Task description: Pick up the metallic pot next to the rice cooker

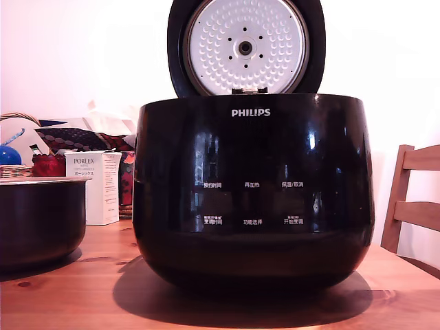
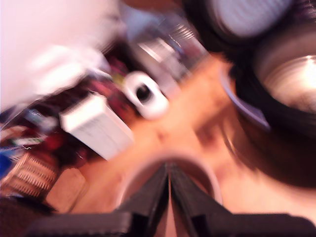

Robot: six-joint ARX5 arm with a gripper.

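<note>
Rice cooker (image 1: 253,189), glossy black with a white PHILIPS logo and white button labels, fills the middle of the exterior view on the wooden worktop (image 1: 82,295), its round lid (image 1: 245,47) raised upright to show a dimpled silver inner plate. The metallic pot (image 1: 38,220), dark with a thin pale rim, stands on the worktop at the exterior view's left, near the cooker but apart from it, cut off by the frame edge. Behind the pot are a white box (image 1: 95,185) printed PORLEX, a red tin (image 1: 48,165) and a woven basket (image 1: 15,170) holding something blue. A wooden chair (image 1: 412,199) shows at the exterior view's right.

My gripper (image 2: 169,173) appears only in the wrist view, which is heavily blurred. Its two dark fingers (image 2: 148,195) lie pressed together with only a thin seam between them, and nothing is caught there. Their tips hang over the pot's pale round rim (image 2: 210,173); whether they touch the pot I cannot tell through the blur. The same view shows the white box, a white round object with a dark centre (image 2: 145,95) on the worktop, and the cooker's open bowl (image 2: 291,81).
</note>
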